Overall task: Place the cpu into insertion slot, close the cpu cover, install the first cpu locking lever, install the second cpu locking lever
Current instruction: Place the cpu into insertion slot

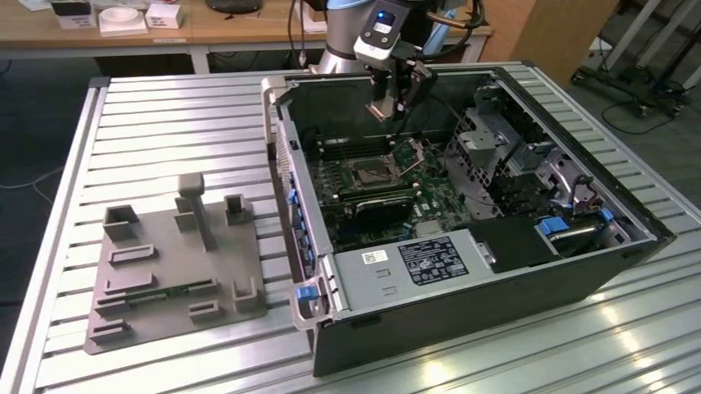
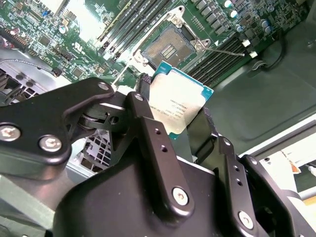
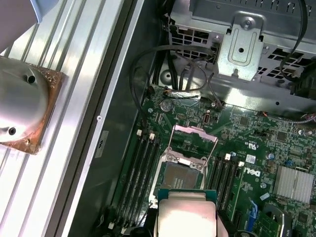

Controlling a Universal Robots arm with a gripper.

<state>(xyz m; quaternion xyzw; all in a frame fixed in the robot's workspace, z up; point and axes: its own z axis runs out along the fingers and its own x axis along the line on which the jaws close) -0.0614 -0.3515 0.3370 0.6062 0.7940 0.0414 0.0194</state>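
My pincer pinches the cpu by two opposite edges, one finger on each, with the silvery lid turned toward the second wrist view. The chip hangs in the air above the insertion slot, apart from it. Whether it sits squarely over the slot I cannot tell from these angles.

I judge the chip light and stiff, yet fragile. Its smooth lid and thin green edge could slip between my pads. Neither its underside nor the slot's pin field would forgive a tilted or dragged landing. The edges are the place to hold it, and the flat faces are best left alone.

The slot lies bare, its dark pin field showing. The cpu cover stands swung up on the slot's side toward the metal drive cage. Long black memory slots run along both other sides of the slot.

As for writing, fine dark print crosses the chip's lid. White lettering marks the green board beside the slot. A printed label sits well apart from the slot.
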